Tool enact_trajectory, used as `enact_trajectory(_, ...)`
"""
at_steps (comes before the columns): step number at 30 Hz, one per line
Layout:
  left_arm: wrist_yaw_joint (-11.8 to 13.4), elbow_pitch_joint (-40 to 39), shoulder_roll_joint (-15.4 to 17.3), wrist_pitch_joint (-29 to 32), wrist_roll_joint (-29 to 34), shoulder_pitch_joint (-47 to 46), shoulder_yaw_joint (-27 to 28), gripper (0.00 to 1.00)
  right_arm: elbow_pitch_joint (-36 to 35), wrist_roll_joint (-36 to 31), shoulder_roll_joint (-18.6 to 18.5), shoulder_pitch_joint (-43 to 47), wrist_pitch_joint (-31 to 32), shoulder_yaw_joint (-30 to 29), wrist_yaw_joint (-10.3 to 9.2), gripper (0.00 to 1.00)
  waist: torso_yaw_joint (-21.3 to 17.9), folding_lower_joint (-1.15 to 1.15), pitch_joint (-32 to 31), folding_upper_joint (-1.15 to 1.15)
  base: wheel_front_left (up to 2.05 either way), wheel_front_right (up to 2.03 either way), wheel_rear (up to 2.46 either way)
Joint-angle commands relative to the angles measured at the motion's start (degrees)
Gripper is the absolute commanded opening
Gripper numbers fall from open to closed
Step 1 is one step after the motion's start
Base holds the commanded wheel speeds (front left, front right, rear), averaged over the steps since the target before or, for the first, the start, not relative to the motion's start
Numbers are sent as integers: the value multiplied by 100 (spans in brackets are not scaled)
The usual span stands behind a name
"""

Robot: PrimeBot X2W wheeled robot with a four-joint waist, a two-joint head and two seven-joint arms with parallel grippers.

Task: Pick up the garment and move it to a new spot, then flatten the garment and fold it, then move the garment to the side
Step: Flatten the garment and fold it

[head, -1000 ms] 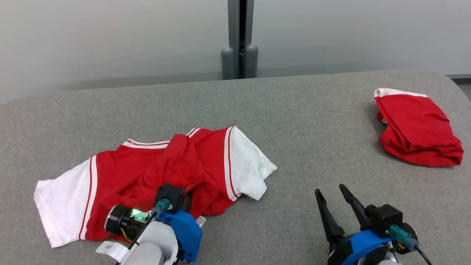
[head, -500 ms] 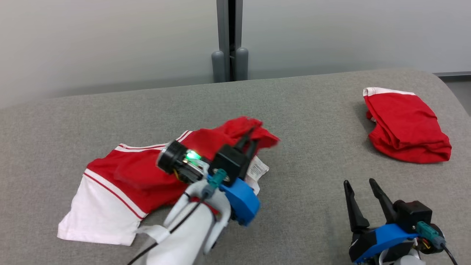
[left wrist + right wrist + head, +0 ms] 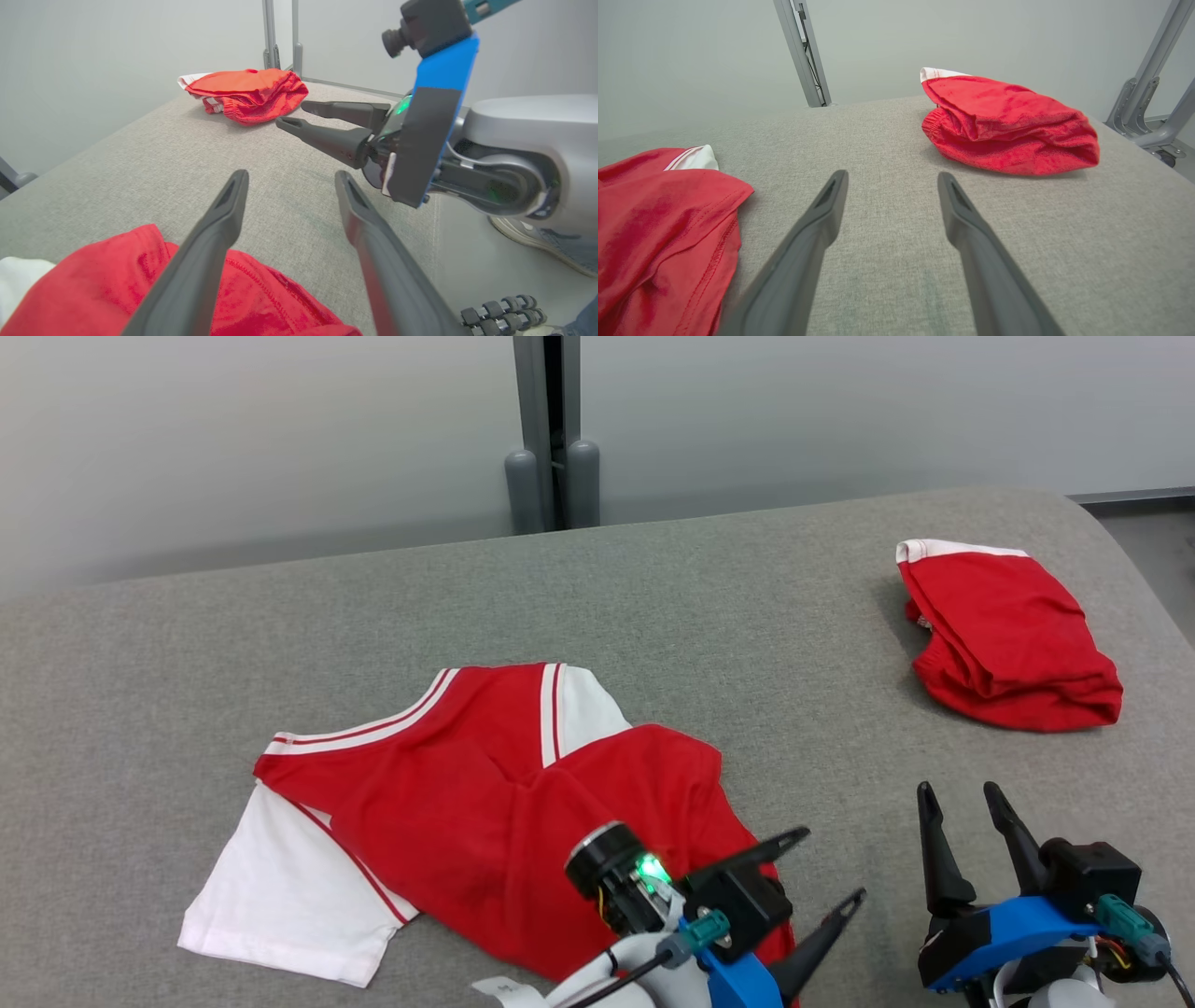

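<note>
On the grey worktop [image 3: 747, 644], centre-left | red-and-white shirt [image 3: 448, 803] is laid out, its lower part lapped over itself, not yet flat | left tool [image 3: 831, 864] is held spread at the shirt's near-right hem, nothing pinched, probably so the cloth can settle | right tool [image 3: 959, 791] is held spread and empty, clear of the shirt | folded red shorts [image 3: 1008, 635] are set well apart, far right

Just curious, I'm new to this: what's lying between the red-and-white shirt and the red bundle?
Nothing: in the head view the grey table between the shirt and the red bundle is bare. The open right gripper sits nearer the robot.
</note>
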Motion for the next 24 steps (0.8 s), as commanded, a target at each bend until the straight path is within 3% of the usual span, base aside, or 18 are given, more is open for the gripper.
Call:
enact_trajectory(1,113,10,9,-140,24,-165,110,100,1,-21,-10,-5,-46,-44,0,100,51,0,-7,0,0,0,0)
enact_trajectory(9,537,151,321,-724,-103,-257,760,100,26,-8,-11,-10,-57,-33,0,100,310,0,-135,0,0,0,0)
enact_trajectory(18,969,354,994,-1376,-482,461,1439,100,44,-102,-11,-80,67,256,0,100,525,0,-216,0,0,0,0)
enact_trajectory(24,1241,222,1297,-1657,-772,980,1906,100,71,-394,-11,-346,511,446,0,100,696,0,-172,0,0,0,0)
